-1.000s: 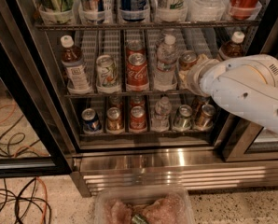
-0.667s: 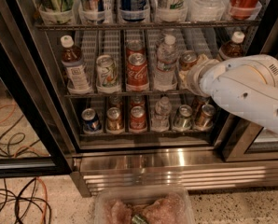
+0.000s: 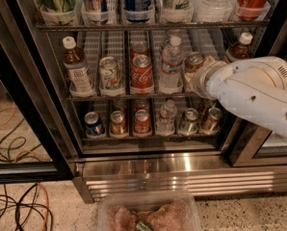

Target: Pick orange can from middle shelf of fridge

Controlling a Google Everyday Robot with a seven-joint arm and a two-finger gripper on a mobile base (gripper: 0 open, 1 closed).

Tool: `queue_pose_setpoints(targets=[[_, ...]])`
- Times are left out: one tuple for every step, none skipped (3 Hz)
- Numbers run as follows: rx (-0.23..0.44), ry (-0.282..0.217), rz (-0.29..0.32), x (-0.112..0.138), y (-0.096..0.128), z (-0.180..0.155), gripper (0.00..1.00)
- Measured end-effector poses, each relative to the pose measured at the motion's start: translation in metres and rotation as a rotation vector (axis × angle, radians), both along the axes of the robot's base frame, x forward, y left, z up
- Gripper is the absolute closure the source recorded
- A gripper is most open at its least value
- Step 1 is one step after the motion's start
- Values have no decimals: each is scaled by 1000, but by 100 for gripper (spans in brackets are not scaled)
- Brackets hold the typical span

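The orange can stands on the middle shelf of the fridge, in the lane just right of a clear water bottle. Only its silver top and upper copper body show. My gripper has reached in from the right on the white arm and sits right at the can, its pale end covering the can's lower part. The arm hides the shelf to the right of the can.
On the same shelf stand a brown bottle, a white-and-green can, a red Coca-Cola can and another brown bottle. A can rack lies below, above the steel louvred base. Cables cross the floor at left.
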State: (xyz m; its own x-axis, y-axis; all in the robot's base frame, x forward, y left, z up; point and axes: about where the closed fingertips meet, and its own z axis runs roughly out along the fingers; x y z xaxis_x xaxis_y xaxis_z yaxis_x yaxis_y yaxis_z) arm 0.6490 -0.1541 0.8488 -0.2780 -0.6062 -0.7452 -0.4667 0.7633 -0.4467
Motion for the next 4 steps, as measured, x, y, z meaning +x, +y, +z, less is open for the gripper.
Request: queue_pose_setpoints(targets=[[0, 0, 0, 0, 0, 0, 49], [8, 3, -2, -1, 2, 1, 26], [8, 3, -2, -1, 2, 1, 3], [8, 3, -2, -1, 2, 1, 100]])
